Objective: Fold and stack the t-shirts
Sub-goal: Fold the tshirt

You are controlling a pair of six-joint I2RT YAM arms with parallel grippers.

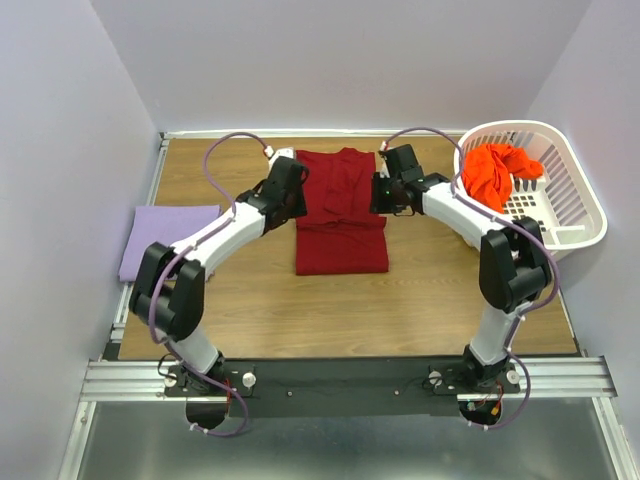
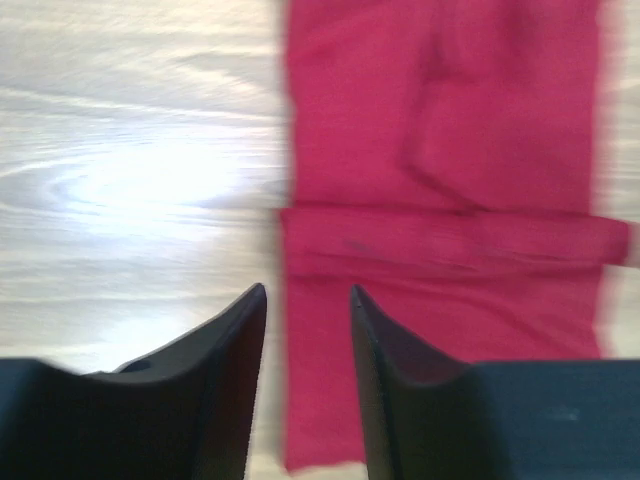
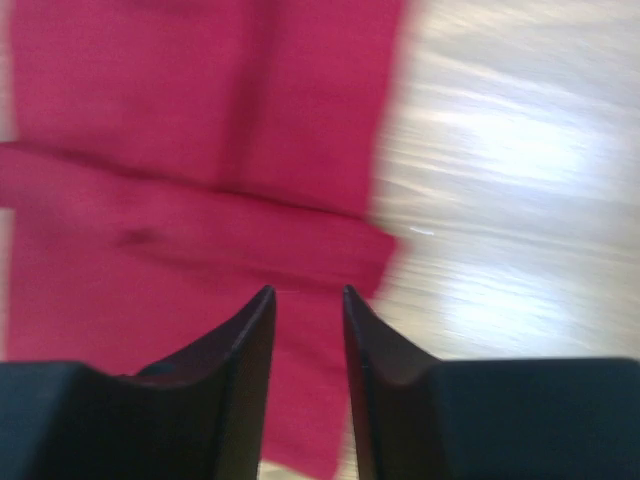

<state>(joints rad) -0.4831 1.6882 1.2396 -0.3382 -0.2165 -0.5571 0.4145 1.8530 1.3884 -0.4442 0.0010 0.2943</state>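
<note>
Left jaws and right jaws both stand parted, gripping nothing. Each hovers at a side edge of the dark red cloth t-shirt, folded flat mid-counter. The pale lavender folded t-shirt lies far left, and the orange-red t-shirt sits crumpled in the white plastic lattice basket.

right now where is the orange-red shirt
In the top view the orange-red shirt sits crumpled in the white laundry basket at the far right of the table.
</note>
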